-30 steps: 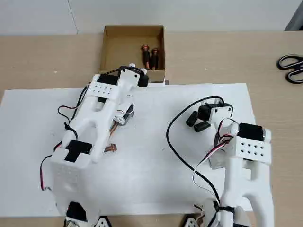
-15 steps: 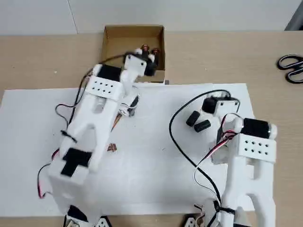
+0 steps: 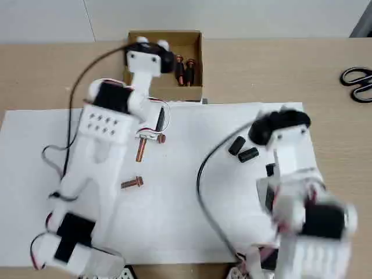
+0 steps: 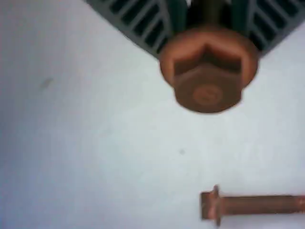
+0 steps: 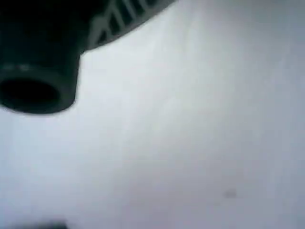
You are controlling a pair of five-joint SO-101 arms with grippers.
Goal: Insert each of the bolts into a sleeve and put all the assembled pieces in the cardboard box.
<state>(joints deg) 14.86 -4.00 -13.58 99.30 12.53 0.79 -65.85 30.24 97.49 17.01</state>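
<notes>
Bolts first: one copper bolt (image 4: 208, 71) sits clamped in the left gripper (image 4: 209, 16), its hex head turned toward the wrist camera and the dark ribbed fingers (image 4: 138, 19) closed on either side of the shank. A loose bolt (image 3: 132, 183) lies flat on the white sheet (image 3: 192, 232), on the left half of the desk (image 3: 46, 70). Closer to the far edge, a copper shank (image 3: 141, 150) shows at the left arm's tip, and from above I cannot tell whether that is the held one.

The cardboard box (image 3: 192, 36) stands at the desk's far edge, left of centre. Two assembled pieces (image 3: 180, 68) lie side by side inside it, against its right wall.

My right gripper (image 5: 95, 24) holds a black sleeve (image 5: 35, 90) above the sheet, the sleeve's open end facing the wrist camera. Two more sleeves (image 3: 235, 145) lie loose on the sheet, nearly touching each other, right of centre and just beside the right arm.

Scissors (image 3: 357, 83) rest at the desk's right edge, well apart from everything else.
</notes>
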